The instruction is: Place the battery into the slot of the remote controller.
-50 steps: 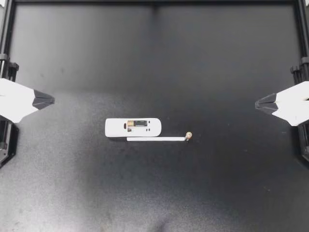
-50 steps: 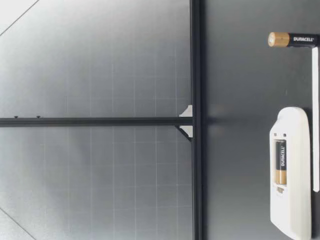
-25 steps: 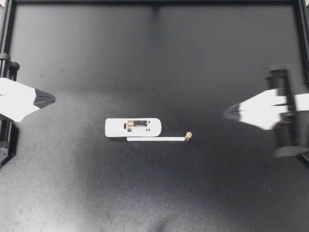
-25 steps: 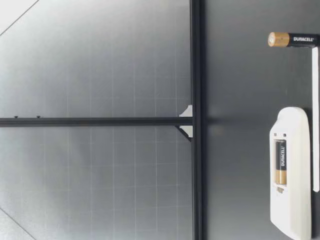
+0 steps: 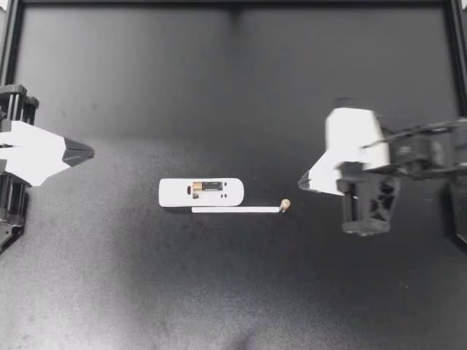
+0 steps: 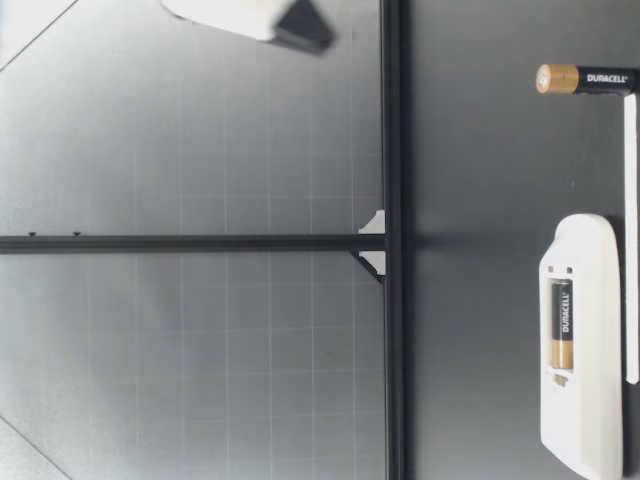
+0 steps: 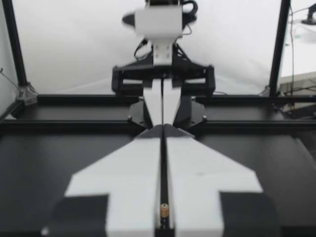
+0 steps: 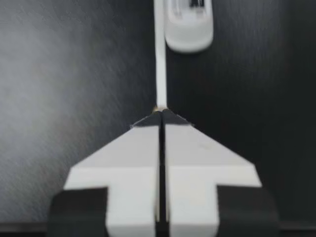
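One battery (image 5: 285,205) stands near my right claw (image 5: 302,181), pressed together, apparently not touching

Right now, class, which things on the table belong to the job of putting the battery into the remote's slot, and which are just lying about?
Job in hand: loose battery, standing upright; remote controller, with a seated battery; my right gripper, shut, nearest the loose battery.
Lying about: white strip beside the remote controller; my left gripper, shut, at the table's side.

Black table (image 5: 146,292) — on it a remote controller (image 5: 175,192), white strip (image 5: 233,210), upright battery (image 5: 285,205).
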